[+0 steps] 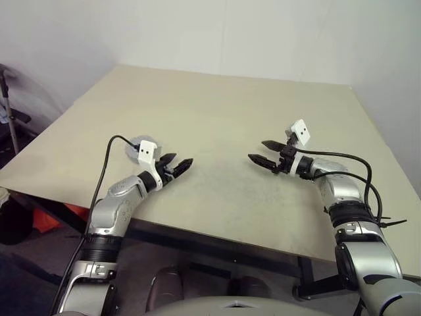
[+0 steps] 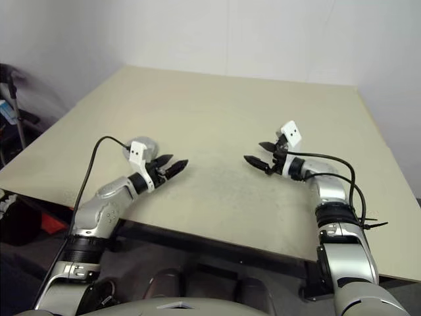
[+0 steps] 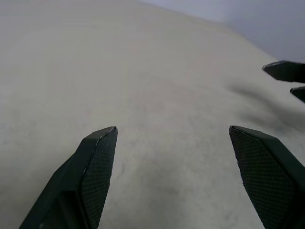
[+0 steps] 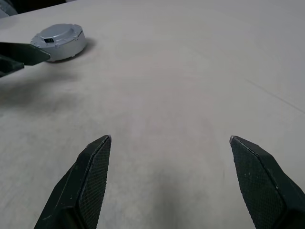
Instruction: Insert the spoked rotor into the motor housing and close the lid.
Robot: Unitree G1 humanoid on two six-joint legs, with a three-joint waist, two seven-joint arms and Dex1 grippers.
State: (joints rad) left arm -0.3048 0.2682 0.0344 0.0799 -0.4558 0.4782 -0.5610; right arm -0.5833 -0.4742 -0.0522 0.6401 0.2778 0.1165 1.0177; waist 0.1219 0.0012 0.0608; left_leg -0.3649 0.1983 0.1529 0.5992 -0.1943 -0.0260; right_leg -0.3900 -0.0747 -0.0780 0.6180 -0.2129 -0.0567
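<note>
A round grey metal unit with a ribbed rim lies near the table's left edge, its lid (image 4: 59,38) facing up on a body that looks like the motor housing (image 4: 66,50). In the head views it sits partly hidden just behind my left wrist (image 1: 133,146). The spoked rotor is out of view. My left gripper (image 1: 181,162) hovers low over the table beside this unit, open and empty. My right gripper (image 1: 256,150) hovers to the right, pointing toward the left one, open and empty. A bare stretch of table separates the two.
The beige table (image 1: 223,112) stretches far ahead to white walls. Its near edge runs just under my forearms. Off the left edge stand a dark metal stand (image 1: 9,112) and a red item on the floor (image 1: 49,217).
</note>
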